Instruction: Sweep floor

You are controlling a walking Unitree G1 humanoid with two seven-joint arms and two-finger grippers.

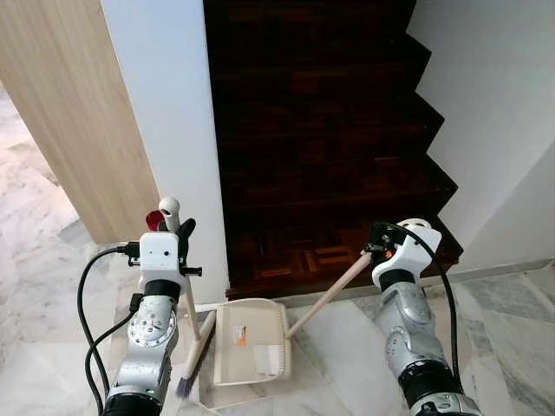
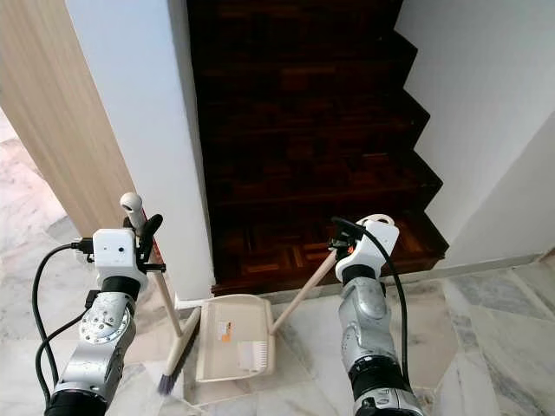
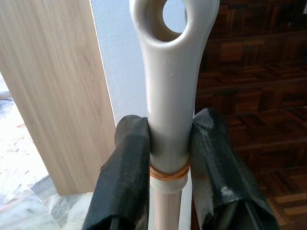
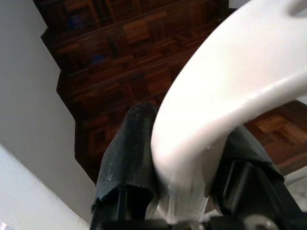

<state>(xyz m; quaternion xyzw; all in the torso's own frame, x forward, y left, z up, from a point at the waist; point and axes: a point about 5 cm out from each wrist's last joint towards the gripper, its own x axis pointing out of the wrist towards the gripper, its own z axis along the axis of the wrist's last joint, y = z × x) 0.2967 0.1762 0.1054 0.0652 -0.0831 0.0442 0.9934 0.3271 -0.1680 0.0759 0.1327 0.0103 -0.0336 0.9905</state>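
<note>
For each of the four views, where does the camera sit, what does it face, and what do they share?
Left eye view: head, facing down at dustpan and stairs; both arms show.
Right eye view: same scene, shifted.
Left wrist view: along left gripper clamping broom handle.
Right wrist view: along right gripper clamping dustpan handle.
All share the stairs.

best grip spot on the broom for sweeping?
The grey cap at the top of the broom handle, fingers squeezing from both sides just below its hanging hole, as the left gripper does. The cap is wider than the wooden shaft, and the broom stands nearly upright.
</note>
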